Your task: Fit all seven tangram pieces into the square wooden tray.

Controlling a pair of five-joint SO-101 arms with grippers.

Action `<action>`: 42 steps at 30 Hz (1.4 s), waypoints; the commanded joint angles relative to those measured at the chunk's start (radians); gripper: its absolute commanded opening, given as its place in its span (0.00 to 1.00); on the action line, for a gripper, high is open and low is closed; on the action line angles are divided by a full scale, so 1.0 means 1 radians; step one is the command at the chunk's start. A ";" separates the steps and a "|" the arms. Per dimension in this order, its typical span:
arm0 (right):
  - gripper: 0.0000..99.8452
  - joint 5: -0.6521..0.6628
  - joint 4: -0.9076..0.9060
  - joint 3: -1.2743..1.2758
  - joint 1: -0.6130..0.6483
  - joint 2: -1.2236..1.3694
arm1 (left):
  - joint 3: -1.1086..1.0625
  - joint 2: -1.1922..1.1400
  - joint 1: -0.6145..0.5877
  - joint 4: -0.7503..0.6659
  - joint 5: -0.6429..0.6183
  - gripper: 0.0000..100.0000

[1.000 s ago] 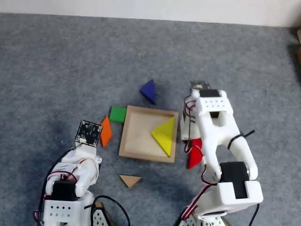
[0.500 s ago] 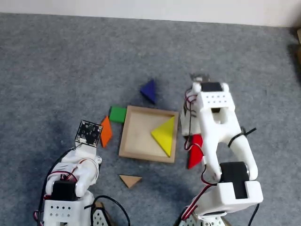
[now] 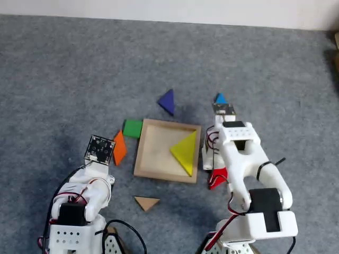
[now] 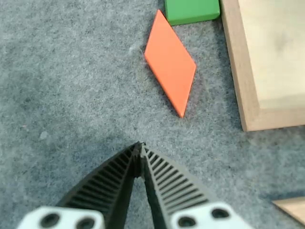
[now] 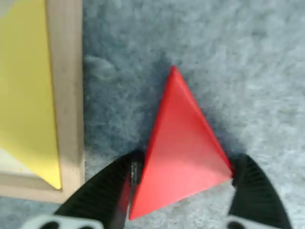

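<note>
The square wooden tray (image 3: 142, 159) lies mid-table with a yellow triangle (image 3: 185, 151) inside it against its right wall. A red triangle (image 3: 217, 178) lies on the carpet just right of the tray. My right gripper (image 5: 183, 188) is open low over the red triangle (image 5: 183, 143), one finger on each side of its wide end. My left gripper (image 4: 139, 149) is shut on nothing, hovering over the carpet short of the orange parallelogram (image 4: 170, 69). A green square (image 3: 133, 128) touches the tray's far left corner.
Loose on the grey carpet: a dark blue triangle (image 3: 167, 101) beyond the tray, a small light blue triangle (image 3: 220, 98) beyond the right arm (image 3: 241, 153), and a wood-coloured triangle (image 3: 146, 202) in front of the tray. The tray's left half is bare.
The right arm has drawn back toward the near edge, uncovering the light blue triangle and bringing its gripper down over the red triangle. The left arm has not moved.
</note>
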State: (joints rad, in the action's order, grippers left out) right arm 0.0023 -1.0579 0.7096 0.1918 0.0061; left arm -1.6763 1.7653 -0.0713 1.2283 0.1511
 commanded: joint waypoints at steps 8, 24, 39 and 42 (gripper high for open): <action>0.22 0.000 -0.044 0.007 0.008 -0.013 | -0.021 0.053 -0.013 0.006 0.008 0.01; 0.22 0.238 -0.242 -0.087 0.093 -0.397 | -0.021 0.053 -0.013 0.006 0.008 0.01; 0.33 -0.015 -0.199 -0.116 0.019 -0.143 | -0.021 0.053 -0.013 0.006 0.008 0.01; 0.33 -0.015 -0.116 -0.097 -0.005 -0.076 | -0.021 0.053 -0.013 0.006 0.008 0.01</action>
State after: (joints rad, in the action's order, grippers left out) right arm -0.0023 -1.2405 0.6498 0.2209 -0.0951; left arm -1.6763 1.7653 -0.0713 1.2283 0.1511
